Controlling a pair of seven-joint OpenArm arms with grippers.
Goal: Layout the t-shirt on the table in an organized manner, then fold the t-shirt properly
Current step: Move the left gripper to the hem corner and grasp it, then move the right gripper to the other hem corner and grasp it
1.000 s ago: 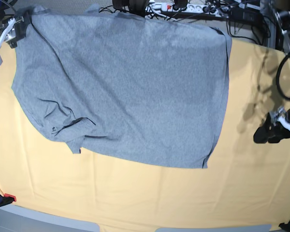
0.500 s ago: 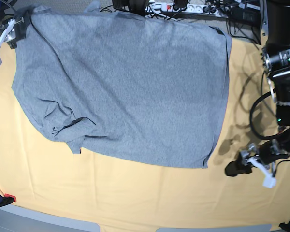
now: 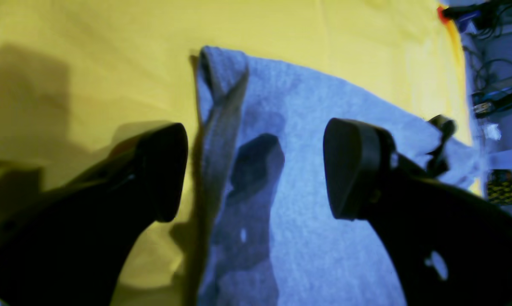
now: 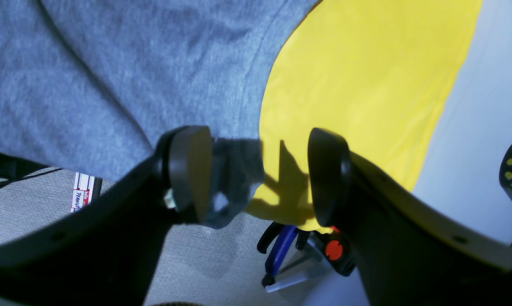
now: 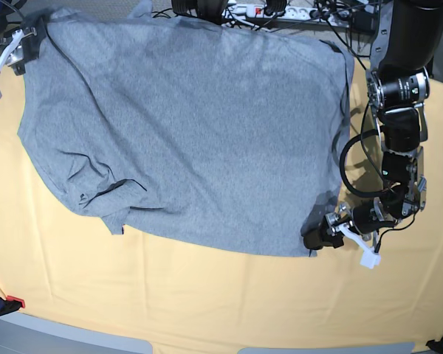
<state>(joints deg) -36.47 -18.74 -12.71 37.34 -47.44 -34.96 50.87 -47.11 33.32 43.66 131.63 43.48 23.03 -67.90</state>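
The heather-grey t-shirt lies spread on the yellow-orange table, plain side up, with a bunched sleeve at its lower left. No lettering shows. My left gripper is low at the shirt's front right corner. In the left wrist view it is open, its jaws either side of the hem of the shirt. My right gripper is at the shirt's far left corner. In the right wrist view it is open, with the shirt lying well below the fingers.
A power strip and cables run along the table's far edge. A red and blue clamp holds the cloth at the front left corner; another clamp shows below my right gripper. The left arm stands over the table's right side.
My left gripper has moved from the table's right edge leftward and down to the shirt's front right corner. The right gripper and the shirt have not moved.
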